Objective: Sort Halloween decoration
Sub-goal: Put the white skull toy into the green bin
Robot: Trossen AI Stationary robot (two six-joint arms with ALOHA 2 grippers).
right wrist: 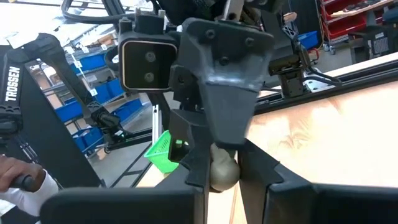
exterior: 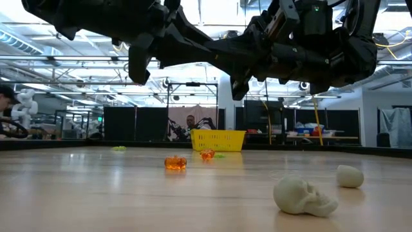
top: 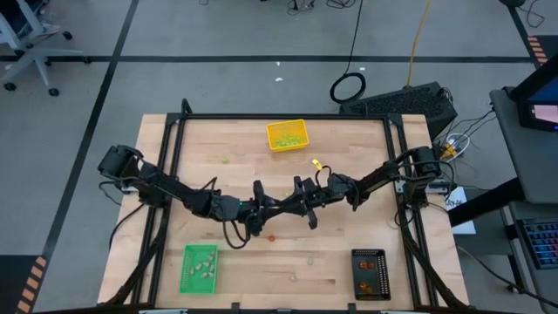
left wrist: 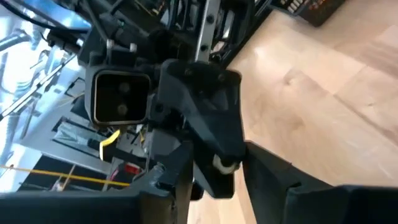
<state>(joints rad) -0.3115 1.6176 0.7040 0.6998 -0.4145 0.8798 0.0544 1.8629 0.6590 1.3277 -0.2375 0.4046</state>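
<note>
High view: the bench [top: 349, 174] carries a yellow tray [top: 287, 135] at the middle of its far edge, a green tray [top: 200, 267] at the near left corner and a black tray [top: 370, 273] at the near right corner. Both arms reach inward from the side edges, and the left gripper [top: 264, 207] and right gripper [top: 301, 207] meet tip to tip over the bench centre. Open board lies between the arms and the near edge, broken by an orange piece [top: 271, 237] just nearside of the grippers. Open board also lies between the arms and the far edge, on either side of the yellow tray.

Low view: both arms hang clear above the surface. An orange pumpkin piece [exterior: 175, 163] lies mid-bench, and a second orange piece [exterior: 206, 154] lies in front of the yellow tray. A pale skull piece [exterior: 302, 195] and a pale rounded piece [exterior: 349, 176] lie close to the near edge, apart from each other.

Left wrist view: the right gripper points straight back at the camera, with a pale held piece [left wrist: 222, 163] showing at its tip. Whether the left gripper is gripping cannot be told.

Right wrist view: the left gripper faces in, nose down. The pale held piece sits under its tip, with the right gripper's fingers [right wrist: 194, 163] pressed in close on either side of it.
</note>
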